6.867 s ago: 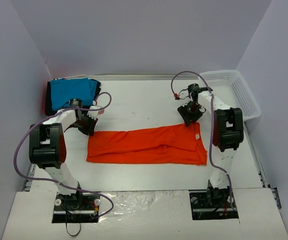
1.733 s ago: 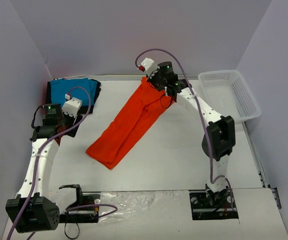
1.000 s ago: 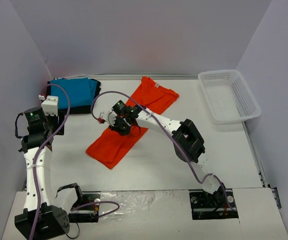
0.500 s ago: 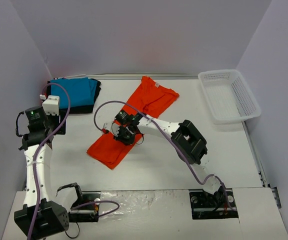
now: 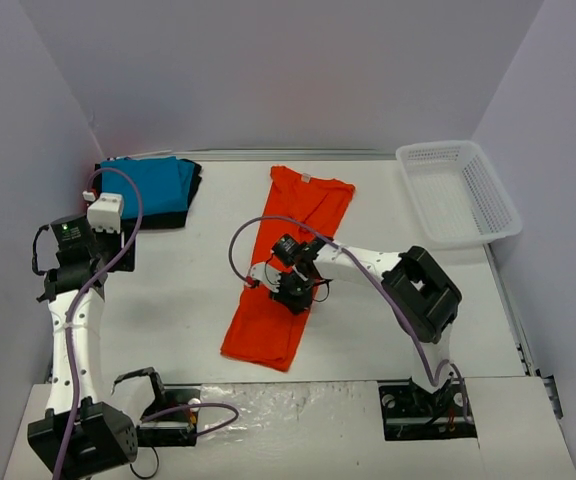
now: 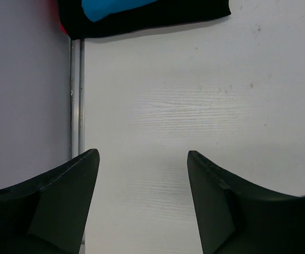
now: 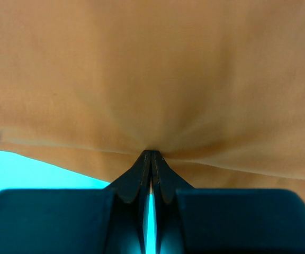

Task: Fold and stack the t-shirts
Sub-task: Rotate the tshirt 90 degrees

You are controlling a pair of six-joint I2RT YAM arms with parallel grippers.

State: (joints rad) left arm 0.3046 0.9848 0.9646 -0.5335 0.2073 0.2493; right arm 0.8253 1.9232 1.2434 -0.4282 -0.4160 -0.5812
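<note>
Top external view: the bright orange-red t-shirt [image 5: 290, 250] of soft cloth lies as a long narrow strip on the white table [image 5: 168, 310], with its collar toward the far side. It is well apart from the folded turquoise-blue t-shirt [image 5: 146, 183], which sits on the folded black t-shirt [image 5: 158, 217] in the far left corner. Your right gripper [image 5: 294, 291] is low on the middle of the strip. If you pull from this single point, the strip may bunch or twist, and the fold will go crooked (both ends are free, nothing holds them down).

Left wrist view: your left gripper [image 6: 142, 154] hangs with jaws wide apart over bare table and holds nothing. Only the black edge and a bit of the turquoise-blue t-shirt show at the top. From there it cannot pin the cloth.

Right wrist view: the fingertips [image 7: 139, 170] are pressed together on a small pucker of orange cloth. I think so thin a pinch could slip out, or take only the top layer.
</note>
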